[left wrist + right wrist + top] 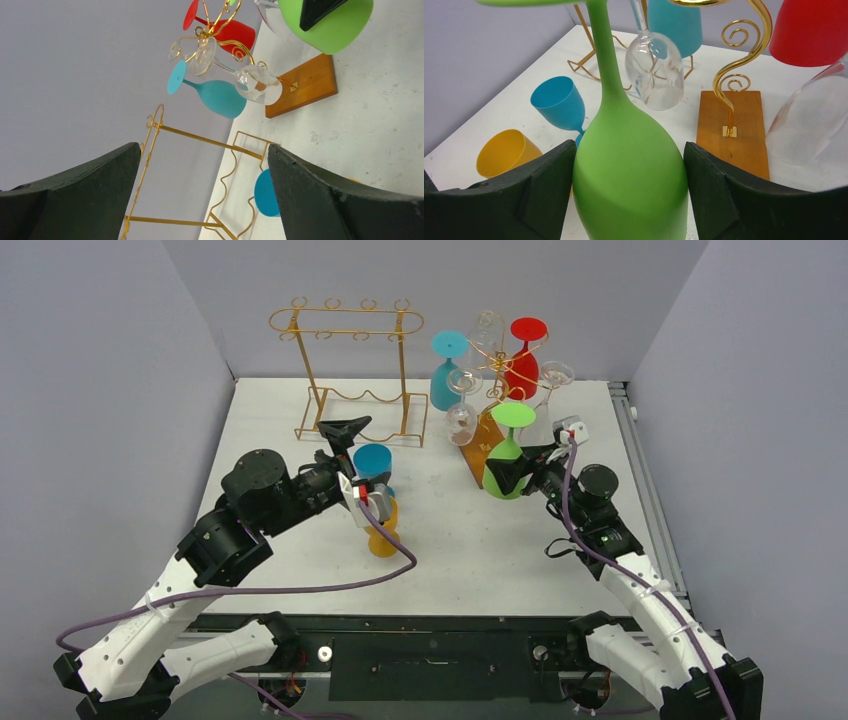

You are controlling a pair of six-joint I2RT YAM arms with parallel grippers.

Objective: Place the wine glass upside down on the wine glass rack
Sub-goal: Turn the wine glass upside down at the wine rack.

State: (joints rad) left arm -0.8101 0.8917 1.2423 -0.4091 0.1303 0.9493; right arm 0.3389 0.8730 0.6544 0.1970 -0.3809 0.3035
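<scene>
A green wine glass (507,468) hangs upside down, foot up, beside the spiral gold rack (497,352) on its wooden base (487,443). My right gripper (517,478) is shut on its bowl; in the right wrist view the bowl (629,160) fills the gap between both fingers (544,185). I cannot tell whether the foot rests on a rack arm. My left gripper (345,445) is open and empty next to an upright blue glass (372,462). In the left wrist view the blue glass (264,194) sits by the right finger.
A teal glass (446,370), a red glass (522,360) and clear glasses (462,418) hang on the spiral rack. An empty gold bar rack (350,370) stands at the back left. A yellow cup (383,532) stands near the left wrist.
</scene>
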